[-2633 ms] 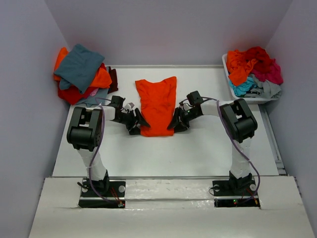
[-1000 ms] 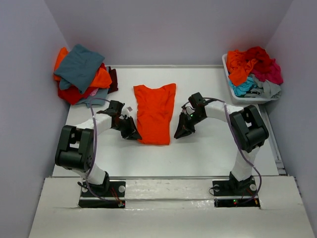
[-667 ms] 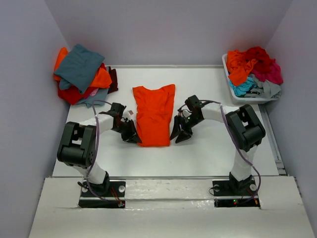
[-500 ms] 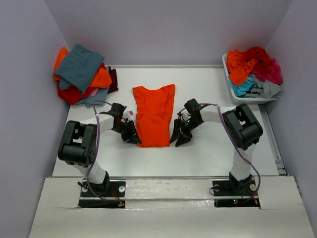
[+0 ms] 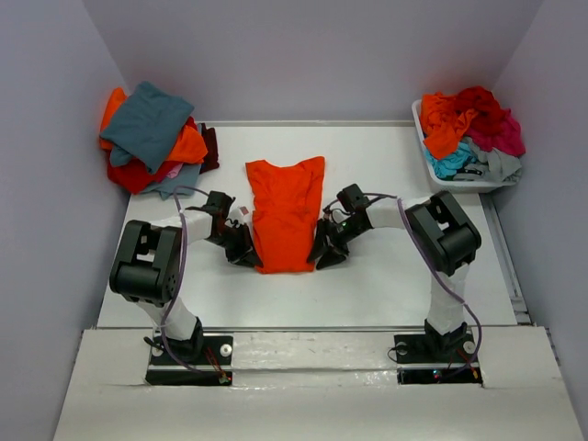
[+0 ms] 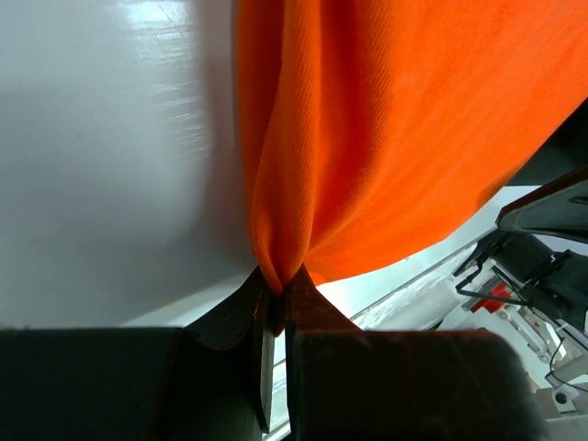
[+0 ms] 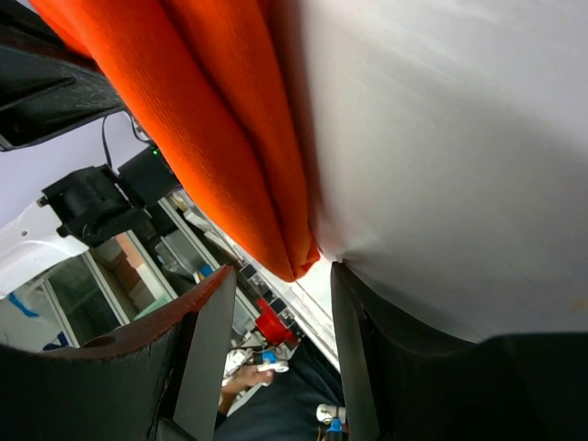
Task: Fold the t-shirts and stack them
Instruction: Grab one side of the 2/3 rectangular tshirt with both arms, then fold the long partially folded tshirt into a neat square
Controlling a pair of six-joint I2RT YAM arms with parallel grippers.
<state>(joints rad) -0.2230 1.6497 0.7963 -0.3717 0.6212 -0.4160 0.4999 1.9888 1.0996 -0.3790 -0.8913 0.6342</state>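
Note:
The bright orange t-shirt (image 5: 285,211) lies flat in the middle of the table, folded into a long strip with its hem toward me. My left gripper (image 5: 250,260) is shut on its lower left corner; in the left wrist view the cloth (image 6: 386,138) bunches into the pinched jaws (image 6: 277,276). My right gripper (image 5: 322,257) is open at the lower right corner. In the right wrist view the cloth's folded corner (image 7: 211,119) hangs just ahead of the spread jaws (image 7: 276,303), touching neither finger.
A pile of folded t-shirts (image 5: 152,133), teal-grey on top of orange and red, sits at the back left. The white plastic bin (image 5: 464,186) at the back right holds several crumpled shirts (image 5: 473,124). Grey walls close in both sides.
My right gripper has moved toward me to the shirt's lower right corner. The left gripper has closed on the lower left corner.

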